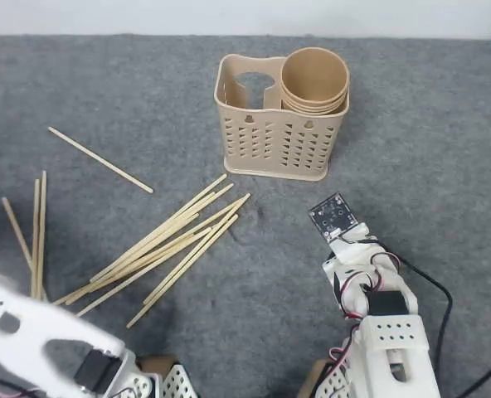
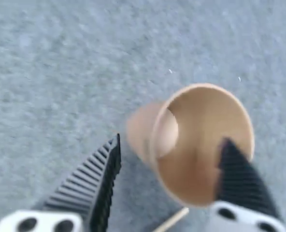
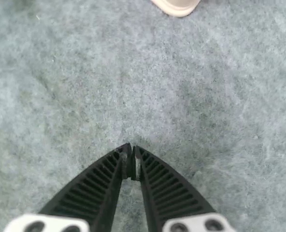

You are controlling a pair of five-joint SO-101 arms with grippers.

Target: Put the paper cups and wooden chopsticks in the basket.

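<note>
Between spread left fingers (image 2: 99,183), paper cup (image 2: 201,140), right fingers (image 3: 109,188) together

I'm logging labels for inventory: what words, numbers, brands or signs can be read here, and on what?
No text can be read.
Paper cups, basket, wooden chopsticks: plain, no print.
Camera board on the right arm's wrist: any marking is too small to read.
</note>
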